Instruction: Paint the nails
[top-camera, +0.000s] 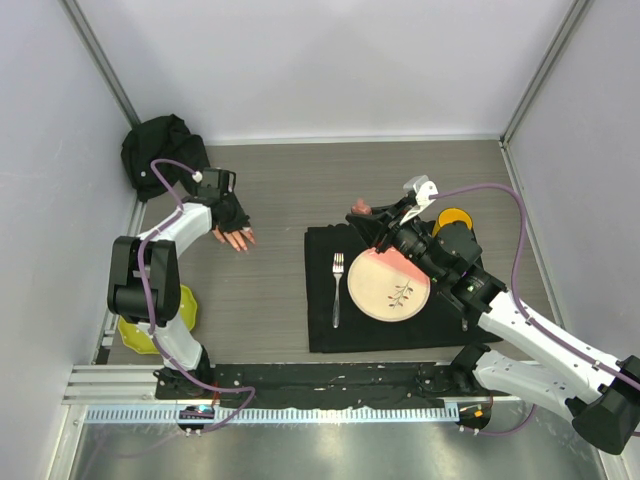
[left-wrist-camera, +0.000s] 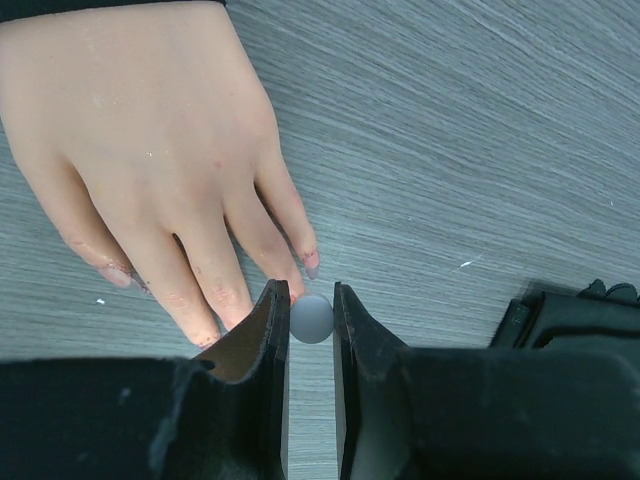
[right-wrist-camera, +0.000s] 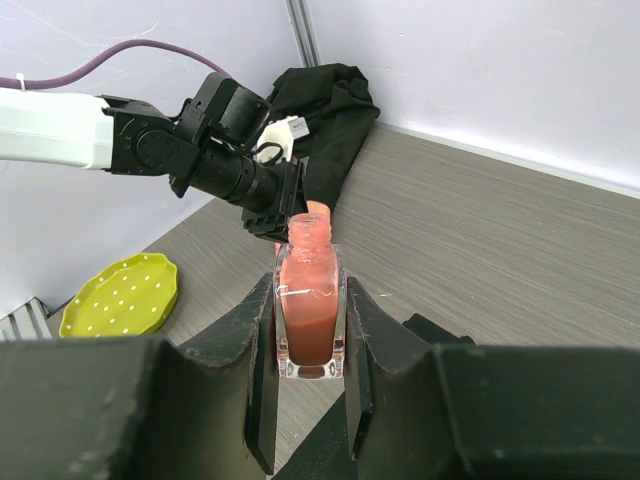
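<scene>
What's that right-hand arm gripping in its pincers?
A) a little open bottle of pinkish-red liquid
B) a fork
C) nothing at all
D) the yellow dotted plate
A: in the right wrist view the right gripper is closed on a small uncapped bottle of pinkish-red liquid, while the fork lies on the black mat.

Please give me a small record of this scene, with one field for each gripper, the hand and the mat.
left gripper: shut on grey cap of polish brush, beside fingertips of hand
right gripper: shut on open polish bottle, upright
hand: palm down on table, nails pinkish
mat: black, bears plate and fork
</scene>
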